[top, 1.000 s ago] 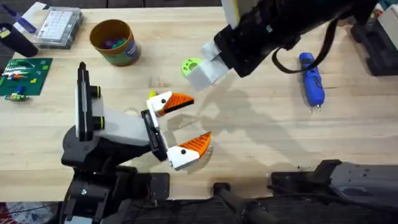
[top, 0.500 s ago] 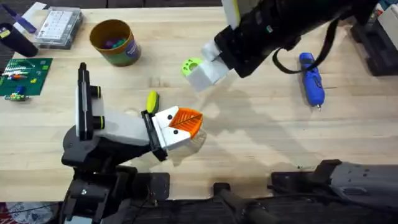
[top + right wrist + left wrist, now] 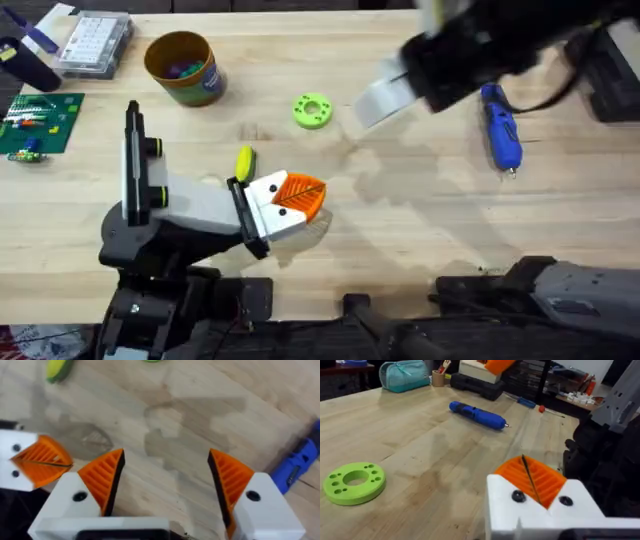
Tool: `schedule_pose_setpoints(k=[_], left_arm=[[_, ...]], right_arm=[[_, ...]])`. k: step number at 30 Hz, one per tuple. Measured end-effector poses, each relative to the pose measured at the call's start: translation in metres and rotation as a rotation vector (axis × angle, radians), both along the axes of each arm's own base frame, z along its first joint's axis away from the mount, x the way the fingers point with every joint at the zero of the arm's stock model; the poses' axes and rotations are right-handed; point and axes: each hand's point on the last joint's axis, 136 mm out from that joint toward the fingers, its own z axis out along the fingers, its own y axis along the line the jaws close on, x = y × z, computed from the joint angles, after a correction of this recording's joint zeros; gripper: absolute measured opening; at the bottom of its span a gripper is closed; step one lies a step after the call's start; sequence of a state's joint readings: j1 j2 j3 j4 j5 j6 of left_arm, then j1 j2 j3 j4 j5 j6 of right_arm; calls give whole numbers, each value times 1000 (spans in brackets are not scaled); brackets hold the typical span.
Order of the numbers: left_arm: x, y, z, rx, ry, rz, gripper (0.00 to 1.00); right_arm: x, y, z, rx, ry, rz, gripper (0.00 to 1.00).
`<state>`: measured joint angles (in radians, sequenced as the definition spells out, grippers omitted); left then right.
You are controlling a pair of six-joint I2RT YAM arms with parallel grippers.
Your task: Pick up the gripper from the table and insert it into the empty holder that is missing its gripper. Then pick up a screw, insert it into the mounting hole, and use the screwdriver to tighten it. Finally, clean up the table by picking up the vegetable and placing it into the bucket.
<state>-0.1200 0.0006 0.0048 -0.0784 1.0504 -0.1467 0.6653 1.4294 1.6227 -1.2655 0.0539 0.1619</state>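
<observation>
Risking a missed pick: left gripper [image 3: 297, 197] clenched with its orange ribbed pads pressed together on nothing, while the vegetable [image 3: 244, 161] lies just beside it on the bare wood, at about 10 o'clock from the fingertips. Could be nudged and rolled away by the closed white fingers, being small, smooth, oblong and rounded. Right gripper [image 3: 165, 477] released, jaws wide apart above the table [image 3: 400, 215], between the flat lime-green ring [image 3: 312, 110] and the screwdriver [image 3: 501, 125]. Could knock that blue pen-shaped tool, which looks hard plastic with a thin metal bit and may roll. Bucket [image 3: 182, 66], round, yellow-orange with a teal band, stands well apart at 11 o'clock from the vegetable; a long carry, so a weak pinch may drop the slippery piece.
</observation>
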Motion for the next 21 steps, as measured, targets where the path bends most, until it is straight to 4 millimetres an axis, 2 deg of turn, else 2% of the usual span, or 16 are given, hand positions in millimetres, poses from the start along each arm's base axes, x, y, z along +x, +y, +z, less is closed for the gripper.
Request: schedule_pose_setpoints(k=[5,16,21], left_arm=[[0,0,0,0,0,0,7],[0,0,0,0,0,0,7],[-1,0,-3,2,20,-2,7]], right_arm=[[0,-52,-5,0,-17,-163,985],[1,-153,-55,-29,45,-431,985],[9,-196,-62,-16,48,-523,985]])
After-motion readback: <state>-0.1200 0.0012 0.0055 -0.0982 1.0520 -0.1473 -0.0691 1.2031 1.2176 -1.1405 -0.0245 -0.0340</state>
